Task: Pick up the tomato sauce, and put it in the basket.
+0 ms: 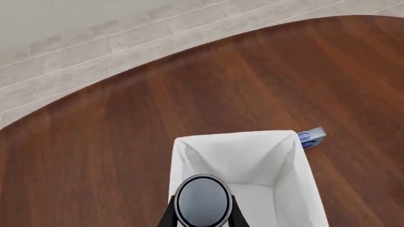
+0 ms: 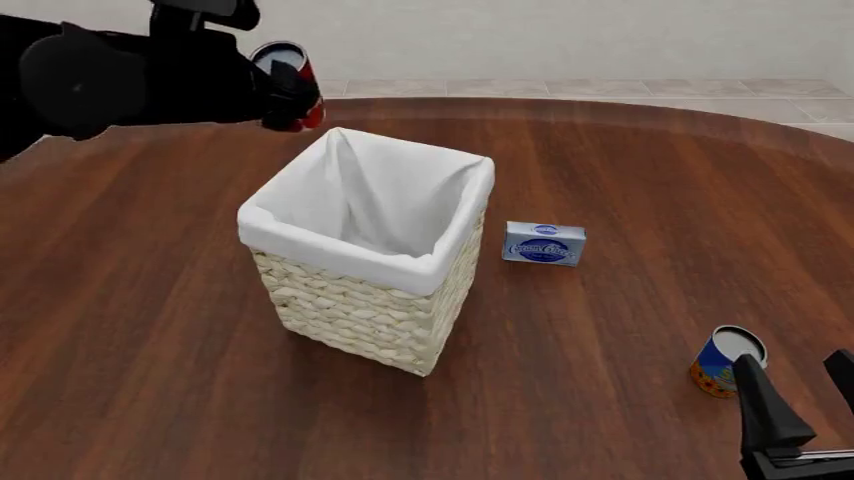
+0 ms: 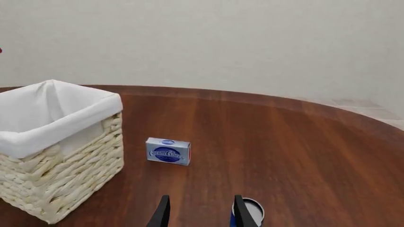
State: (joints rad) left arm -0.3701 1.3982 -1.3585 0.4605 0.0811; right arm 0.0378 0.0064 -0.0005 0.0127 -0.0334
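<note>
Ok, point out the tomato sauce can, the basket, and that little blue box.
tomato sauce (image 2: 283, 60), front view, its grey metal top.
basket (image 2: 363, 310), front view, its woven front wall.
blue box (image 2: 543, 243), front view, its label face.

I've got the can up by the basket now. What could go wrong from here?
1. The tomato sauce can in the left gripper sits near the basket's far rim; released now, it might clip the rim or miss.
2. Lowering the arm could snag the white liner or tip the basket.
</note>
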